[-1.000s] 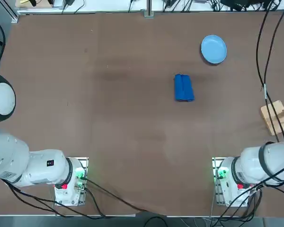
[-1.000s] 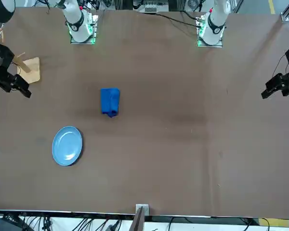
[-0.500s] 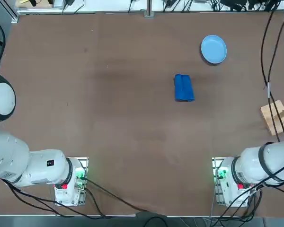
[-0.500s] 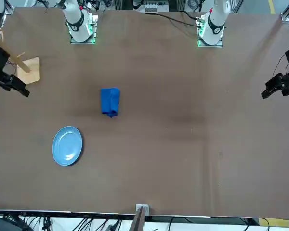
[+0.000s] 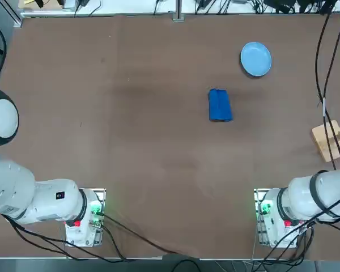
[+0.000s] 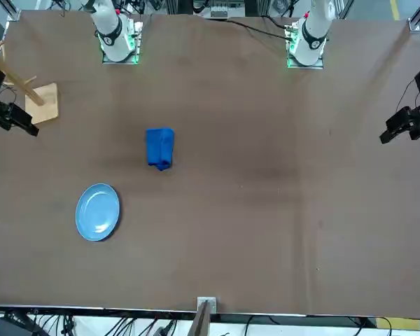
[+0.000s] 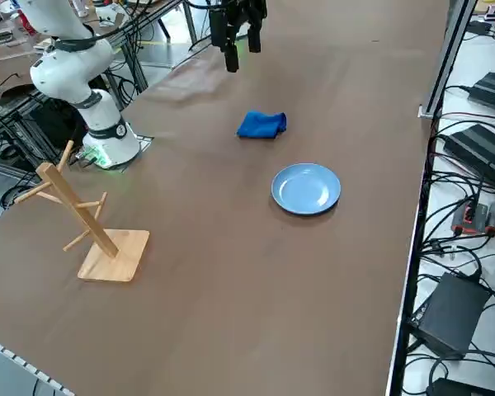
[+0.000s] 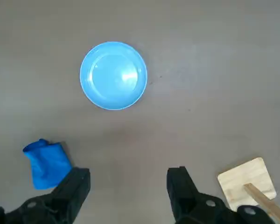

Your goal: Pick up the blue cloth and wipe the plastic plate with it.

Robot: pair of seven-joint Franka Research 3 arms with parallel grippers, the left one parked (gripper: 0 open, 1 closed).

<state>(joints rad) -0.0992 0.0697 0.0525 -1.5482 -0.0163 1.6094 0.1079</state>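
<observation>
The jaws of the right gripper (image 8: 128,179) are spread wide with nothing between them, pointed straight down and held high above the tabletop (image 5: 130,141). The blue cloth (image 5: 220,105) lies crumpled right of centre, the plate (image 5: 255,59) near the far right corner.

Right gripper (image 8: 128,186) cut off at wrist view's edge, fingers (image 8: 77,184) partly shown. Rack (image 8: 249,189) clipped there too. Cloth's (image 5: 220,105) underside hidden.
</observation>
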